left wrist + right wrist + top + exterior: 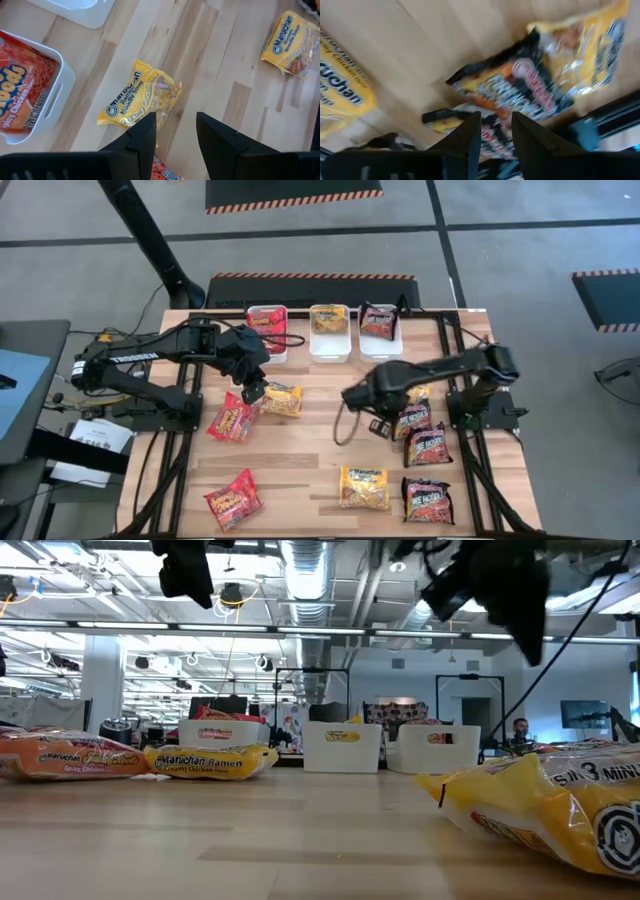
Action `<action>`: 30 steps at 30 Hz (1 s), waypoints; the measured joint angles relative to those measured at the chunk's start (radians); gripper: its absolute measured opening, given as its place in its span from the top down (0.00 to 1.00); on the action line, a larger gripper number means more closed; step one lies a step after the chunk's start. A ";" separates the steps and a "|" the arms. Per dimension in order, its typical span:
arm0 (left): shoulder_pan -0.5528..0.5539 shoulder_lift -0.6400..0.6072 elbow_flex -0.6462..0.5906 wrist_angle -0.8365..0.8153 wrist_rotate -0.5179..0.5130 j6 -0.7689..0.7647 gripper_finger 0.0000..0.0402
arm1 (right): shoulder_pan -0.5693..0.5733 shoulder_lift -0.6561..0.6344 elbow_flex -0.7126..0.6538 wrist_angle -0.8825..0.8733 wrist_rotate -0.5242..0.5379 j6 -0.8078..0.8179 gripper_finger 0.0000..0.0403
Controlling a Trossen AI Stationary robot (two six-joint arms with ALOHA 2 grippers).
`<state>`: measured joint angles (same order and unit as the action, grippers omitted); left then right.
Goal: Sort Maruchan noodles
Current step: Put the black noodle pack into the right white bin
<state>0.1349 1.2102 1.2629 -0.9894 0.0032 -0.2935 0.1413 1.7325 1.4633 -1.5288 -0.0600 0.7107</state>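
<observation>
Maruchan noodle packets lie flat on the wooden table: a red one, a yellow one, another red, a yellow, and black ones. My left gripper hangs open above the table between the red and the yellow packet, holding nothing. My right gripper points down, open and empty, above a black packet that overlaps a yellow one.
Three white trays stand side by side at the far edge: one with red packets, one with yellow, one with black. Bare wood lies in the table's middle. A cable loop hangs below the right arm.
</observation>
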 joint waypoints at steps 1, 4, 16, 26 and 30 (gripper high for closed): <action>0.000 0.000 0.000 -0.004 0.000 0.003 0.69 | 0.020 -0.023 -0.016 0.013 0.000 0.042 0.67; 0.000 0.000 0.000 -0.006 0.000 0.006 0.69 | 0.084 -0.089 -0.058 0.037 0.000 0.159 0.67; 0.000 0.000 0.000 -0.007 0.000 0.023 0.69 | 0.298 -0.371 -0.230 0.065 0.074 0.431 0.67; 0.000 0.000 0.000 -0.006 0.000 0.000 0.69 | 0.339 -0.598 -0.381 0.100 0.116 0.406 0.67; 0.000 0.000 0.000 -0.006 0.000 -0.015 0.69 | 0.328 -0.625 -0.424 0.097 0.095 0.359 0.64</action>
<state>0.1349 1.2102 1.2629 -0.9958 0.0036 -0.3087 0.4695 1.1079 1.0395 -1.4313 0.0345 1.0695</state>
